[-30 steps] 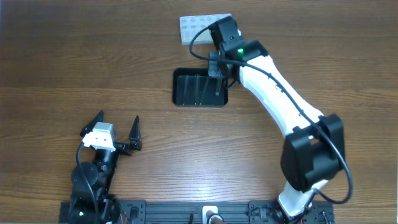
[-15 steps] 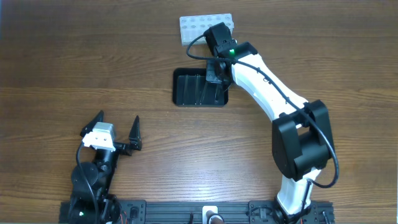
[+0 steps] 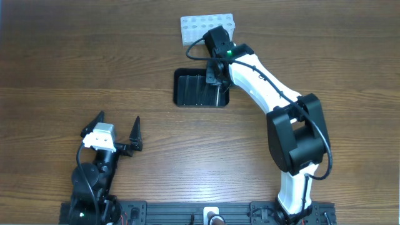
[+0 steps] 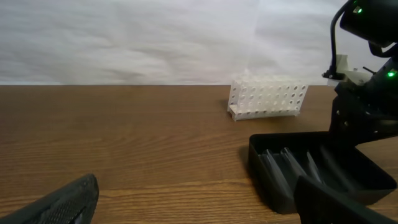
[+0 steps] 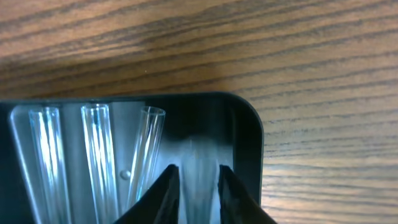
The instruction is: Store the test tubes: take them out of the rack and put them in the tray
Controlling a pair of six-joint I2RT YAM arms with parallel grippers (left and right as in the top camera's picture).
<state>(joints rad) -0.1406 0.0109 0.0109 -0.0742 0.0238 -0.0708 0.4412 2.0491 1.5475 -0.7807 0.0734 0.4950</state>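
The black tray [image 3: 187, 90] lies just in front of the white tube rack [image 3: 206, 28]. My right gripper [image 3: 216, 76] hangs low over the tray's right end. In the right wrist view that gripper [image 5: 198, 171] is shut on a clear test tube [image 5: 199, 193], held inside the tray [image 5: 245, 143] close to its end wall. Three more tubes [image 5: 99, 155] lie side by side in the tray beside it. My left gripper [image 3: 117, 132] stands open near the arm's base with nothing between its fingers. The left wrist view shows the rack [image 4: 267, 98] with no tube standing above its top.
Bare wooden table surrounds the tray and the rack. The right arm [image 3: 269, 87] stretches diagonally from its base across the right half of the table. A white wall [image 4: 124, 37] stands behind the table's far edge.
The right gripper has come down and slightly left from near the rack into the tray's right end, and the arm's elbow has swung closer. The left arm has not moved.
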